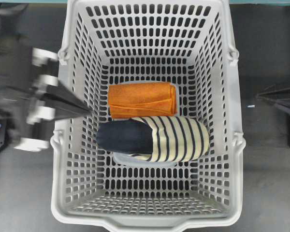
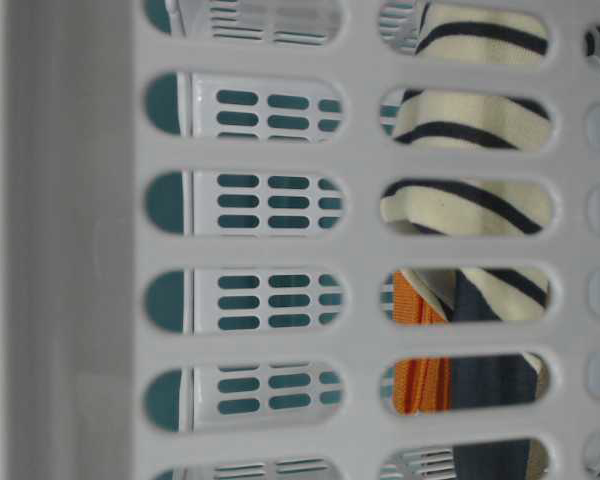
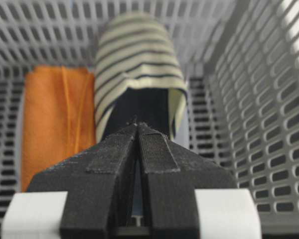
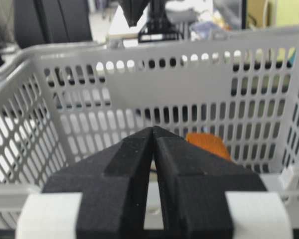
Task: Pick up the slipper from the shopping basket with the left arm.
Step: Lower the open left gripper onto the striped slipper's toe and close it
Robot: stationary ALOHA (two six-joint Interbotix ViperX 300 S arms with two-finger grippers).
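Slipper (image 3: 134,74) lies lengthwise ahead of the closed left gripper (image 3: 138,125), heel nearest, toe pointing away, inside the shopping basket (image 3: 269,124).

Even, fairly bright light falls from above, leaving only soft shadows inside the shopping basket (image 1: 217,121), while the bench (image 1: 270,183) around it stays dark. In the overhead view the left arm (image 1: 34,104) is smeared by motion blur, though the slipper (image 1: 154,137) and the orange cloth (image 1: 142,99) are sharp. The table-level view sits so close that the near basket wall is soft and washed out, and in both wrist views the black fingers (image 3: 114,169) up close are in focus, with bright backlight glowing through the wall slots on the right of the left wrist view.
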